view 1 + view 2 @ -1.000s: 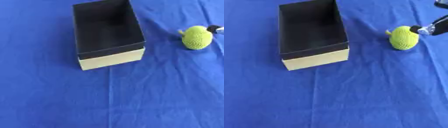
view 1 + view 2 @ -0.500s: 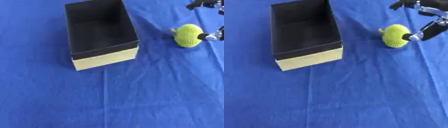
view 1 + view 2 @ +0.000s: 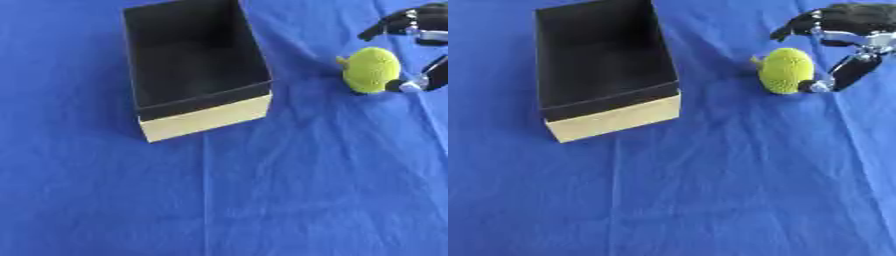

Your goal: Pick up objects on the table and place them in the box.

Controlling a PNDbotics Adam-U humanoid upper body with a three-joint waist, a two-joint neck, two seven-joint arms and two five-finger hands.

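So I hold my right hand (image 3: 846,42), fingers spread apart, around the knitted yellow-green ball (image 3: 786,70) right of the black-lined cardboard box (image 3: 605,70), ready to grasp.

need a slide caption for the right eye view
Right robot hand reaches around a yellow-green knitted toy on the blue cloth, beside an empty open box.

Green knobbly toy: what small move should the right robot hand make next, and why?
Probably close around the green knobbly toy. The right robot hand is open beside it, one fingertip touching its right side, the toy still on the cloth, and the box looks empty.
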